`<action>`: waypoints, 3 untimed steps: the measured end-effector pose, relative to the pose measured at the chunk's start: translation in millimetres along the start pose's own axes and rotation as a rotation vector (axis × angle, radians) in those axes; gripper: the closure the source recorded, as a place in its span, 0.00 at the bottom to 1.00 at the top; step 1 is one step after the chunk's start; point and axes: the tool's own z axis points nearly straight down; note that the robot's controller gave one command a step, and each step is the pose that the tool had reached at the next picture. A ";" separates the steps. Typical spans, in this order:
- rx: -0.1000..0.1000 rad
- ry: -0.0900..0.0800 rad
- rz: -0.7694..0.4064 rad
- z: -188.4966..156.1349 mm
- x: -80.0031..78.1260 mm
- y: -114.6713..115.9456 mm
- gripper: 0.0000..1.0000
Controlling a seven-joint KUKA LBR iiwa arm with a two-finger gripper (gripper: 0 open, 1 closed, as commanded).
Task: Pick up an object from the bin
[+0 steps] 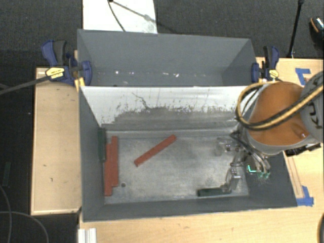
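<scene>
From my screen, the tool (233, 178) was low in the lower right of the bin (167, 59), hanging below the arm's orange cover (276, 118), which came in from the right edge of the frame. Cables (239, 110) looped round that cover, and the cover itself hid the back right corner of the floor.

The tool's lower end sat right at the right end of a dark strip (210, 192). The strip lay flat along the front wall, in the lower right of the frame, running left to right. I could not tell whether the tool touched it or hung just above it. The metal parts there ran together into one pale tangle with a small green light beside it, so I could not make out how far open the tool was, or whether it had hold of anything. The strip's right end was lost under the tool, and its colour was too dark to name, green or black.

Well apart, a red stick (155, 151) lay slantwise on the floor left of centre, its upper end toward the right. Against the left wall a longer red bar (111, 166) lay lengthwise, front to back. A green bar (103, 145) stood just beside it, pressed to the wall and partly merged with the wall's shadow.
</scene>
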 end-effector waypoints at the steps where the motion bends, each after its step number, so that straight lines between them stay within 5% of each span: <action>1: 0.002 -0.017 -0.313 71.2 9.7 30.9 0.00; 2: 0.001 -0.008 -0.315 73.2 12.8 30.6 1.00; 3: 0.005 -0.018 -0.338 -71.6 -22.8 -2.9 1.00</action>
